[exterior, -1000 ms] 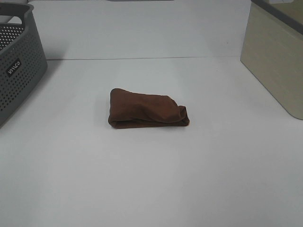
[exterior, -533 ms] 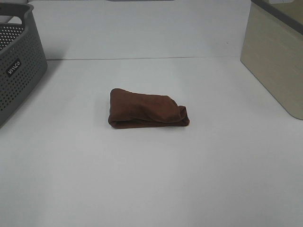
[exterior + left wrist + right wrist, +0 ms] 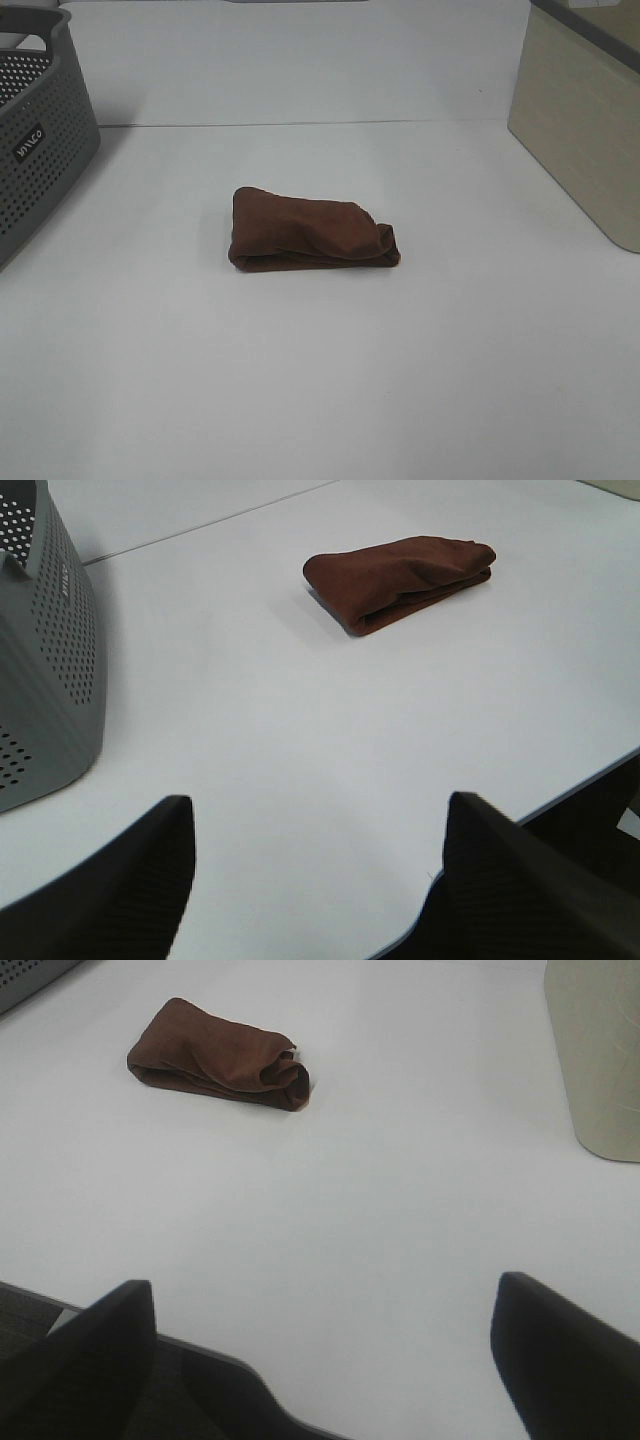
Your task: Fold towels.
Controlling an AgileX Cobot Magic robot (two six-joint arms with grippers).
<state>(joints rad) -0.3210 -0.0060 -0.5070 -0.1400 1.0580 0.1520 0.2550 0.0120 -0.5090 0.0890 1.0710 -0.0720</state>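
We seem to be in a lab or test room: a bare white table (image 3: 320,380) against a plain white wall, with only a grey perforated plastic basket (image 3: 40,150) at one side and a beige bin (image 3: 585,130) at the other.

Dark brown plain terry cloth towel (image 3: 312,243): one item, folded into a compact, somewhat lumpy oblong bundle. Layered edges show along its near long side; one end rounded and bunched. Lies flat near the middle of the white tabletop (image 3: 320,380), nothing touching it.
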